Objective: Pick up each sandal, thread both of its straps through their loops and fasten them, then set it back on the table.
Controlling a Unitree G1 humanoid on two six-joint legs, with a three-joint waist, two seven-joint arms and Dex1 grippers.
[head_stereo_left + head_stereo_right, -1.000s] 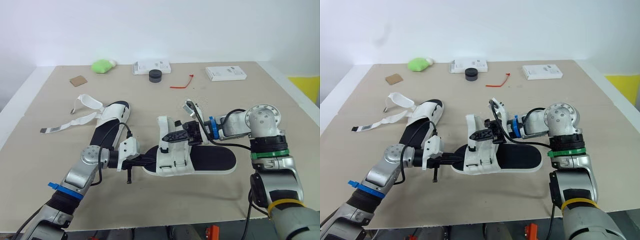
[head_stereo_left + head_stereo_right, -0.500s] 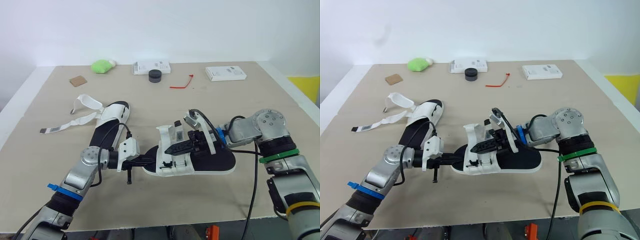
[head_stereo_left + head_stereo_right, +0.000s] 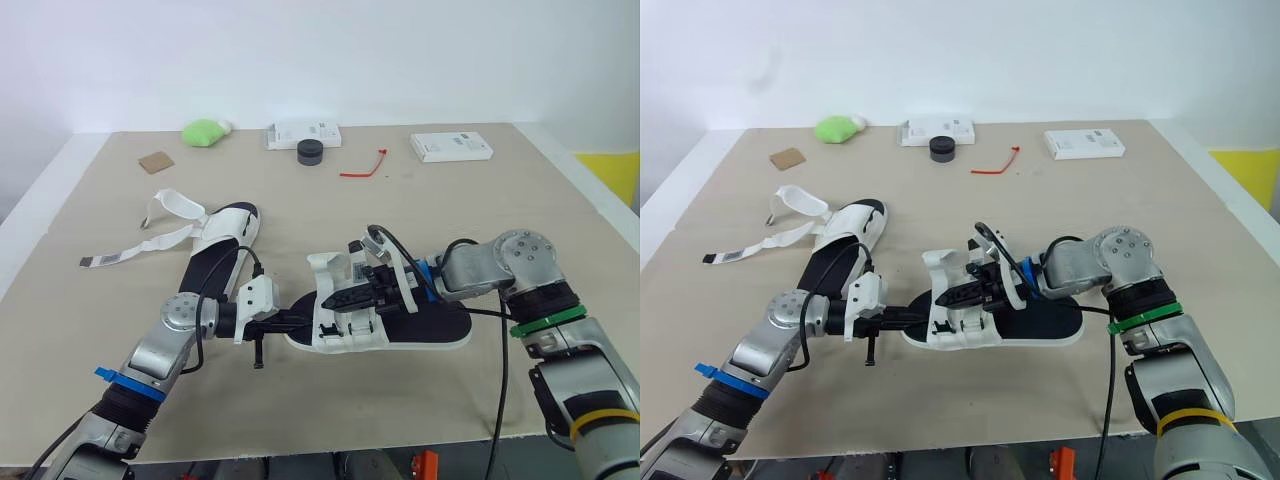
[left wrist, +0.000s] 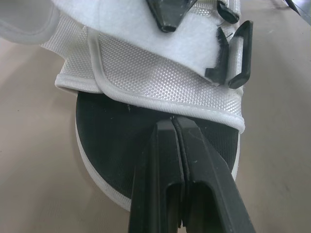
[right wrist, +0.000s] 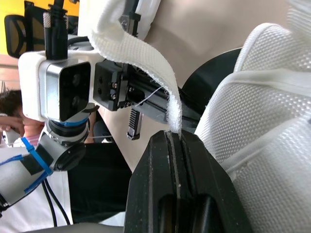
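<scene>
Left wrist view: white-strapped, black-soled sandal (image 4: 146,73)

Right gripper (image 5: 175,138) pinching a white strap (image 5: 146,56)
Its two black fingers are pressing together on the strap's end, just beside the mesh upper of the sandal (image 5: 262,107), while the left arm's white camera housing (image 5: 53,92) is facing in from beyond.

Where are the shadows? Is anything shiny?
Left eye view: the light is even, with only a thin soft shadow under the sandal on the table, and no glare. Left wrist view: faint shade beside the sole.
</scene>
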